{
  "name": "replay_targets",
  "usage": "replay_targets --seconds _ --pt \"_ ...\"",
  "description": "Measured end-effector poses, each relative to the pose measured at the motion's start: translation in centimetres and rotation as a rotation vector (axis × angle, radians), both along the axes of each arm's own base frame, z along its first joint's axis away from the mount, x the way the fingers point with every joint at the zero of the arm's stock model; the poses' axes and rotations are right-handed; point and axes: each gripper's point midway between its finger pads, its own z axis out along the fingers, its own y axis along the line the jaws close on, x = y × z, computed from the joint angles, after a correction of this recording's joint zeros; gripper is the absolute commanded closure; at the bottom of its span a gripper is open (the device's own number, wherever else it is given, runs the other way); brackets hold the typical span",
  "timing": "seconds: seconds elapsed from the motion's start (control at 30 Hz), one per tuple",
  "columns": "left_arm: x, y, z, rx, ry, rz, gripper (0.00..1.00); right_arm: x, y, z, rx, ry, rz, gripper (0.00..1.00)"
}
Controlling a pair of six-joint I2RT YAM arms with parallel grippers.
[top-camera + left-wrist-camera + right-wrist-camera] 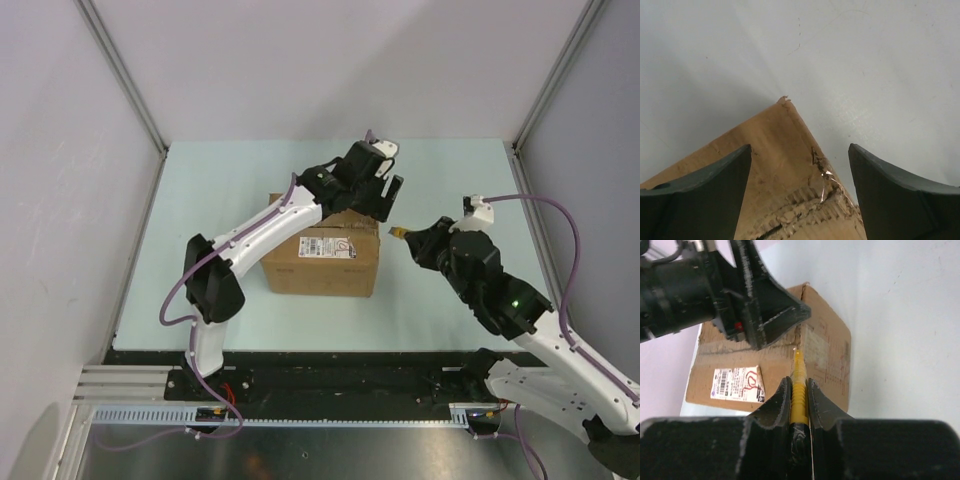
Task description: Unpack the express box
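Observation:
The express box point(322, 258) is a brown cardboard carton with a white barcode label point(330, 246) marked in red, standing mid-table with its flaps shut. My left gripper point(388, 196) is open and hovers over the box's far right top corner; in the left wrist view that corner point(790, 150) lies between the open fingers point(705, 190). My right gripper point(418, 240) is shut on a yellow box cutter point(799, 390). Its tip point(397, 232) points at the box's right upper edge point(805, 342), close to the left gripper's fingers point(770, 310).
The pale green table point(250, 170) is bounded by grey side walls and metal posts point(120, 70). The left arm point(250, 240) reaches across the box's left side. A torn tape seam point(790, 215) runs along the box top.

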Motion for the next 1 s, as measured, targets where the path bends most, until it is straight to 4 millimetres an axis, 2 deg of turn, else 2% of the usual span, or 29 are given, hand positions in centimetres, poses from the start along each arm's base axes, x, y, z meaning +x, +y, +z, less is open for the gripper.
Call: replay_targets --seconds 0.1,0.17,0.23,0.27,0.33,0.37,0.47,0.57,0.63,0.77,0.87,1.0 --pt "-0.1 0.1 1.7 -0.016 -0.014 0.000 0.11 0.6 -0.6 0.4 0.004 -0.018 -0.030 1.00" --pt "-0.1 0.3 3.6 -0.041 -0.043 0.006 0.11 1.1 -0.9 0.4 -0.006 -0.022 -0.045 1.00" --pt "-0.2 1.2 6.2 -0.066 -0.089 0.027 0.16 1.7 -1.1 0.2 -0.019 -0.023 -0.058 1.00" --pt "-0.5 1.8 7.6 -0.078 -0.111 0.039 0.27 2.2 -1.2 0.1 -0.027 -0.024 -0.066 1.00" --pt "-1.2 3.2 10.2 -0.113 -0.152 0.057 0.36 3.3 -1.3 -0.3 -0.043 -0.020 -0.076 1.00" --pt "-1.9 4.0 11.4 -0.131 -0.174 0.057 0.44 3.9 -1.4 -0.5 -0.053 -0.021 -0.081 1.00" --pt "-5.5 7.1 12.4 -0.164 -0.183 0.020 0.57 6.5 -1.9 -1.3 -0.068 -0.018 -0.102 1.00" --pt "-9.7 10.2 9.6 -0.149 -0.133 -0.035 0.62 9.7 -2.9 -2.5 -0.066 -0.003 -0.120 1.00" --pt "-12.7 12.3 5.8 -0.122 -0.073 -0.068 0.64 11.7 -3.2 -3.3 -0.059 -0.003 -0.117 1.00" --pt "-17.2 15.4 0.4 -0.108 0.030 -0.091 0.65 14.8 -2.4 -5.2 -0.047 0.011 -0.047 1.00" --pt "-19.0 16.8 -1.3 -0.140 0.063 -0.071 0.65 16.8 -0.4 -6.3 -0.034 0.019 0.060 1.00" --pt "-19.2 17.2 -3.9 -0.157 0.110 0.002 0.64 18.4 2.7 -7.5 -0.007 0.022 0.217 1.00"
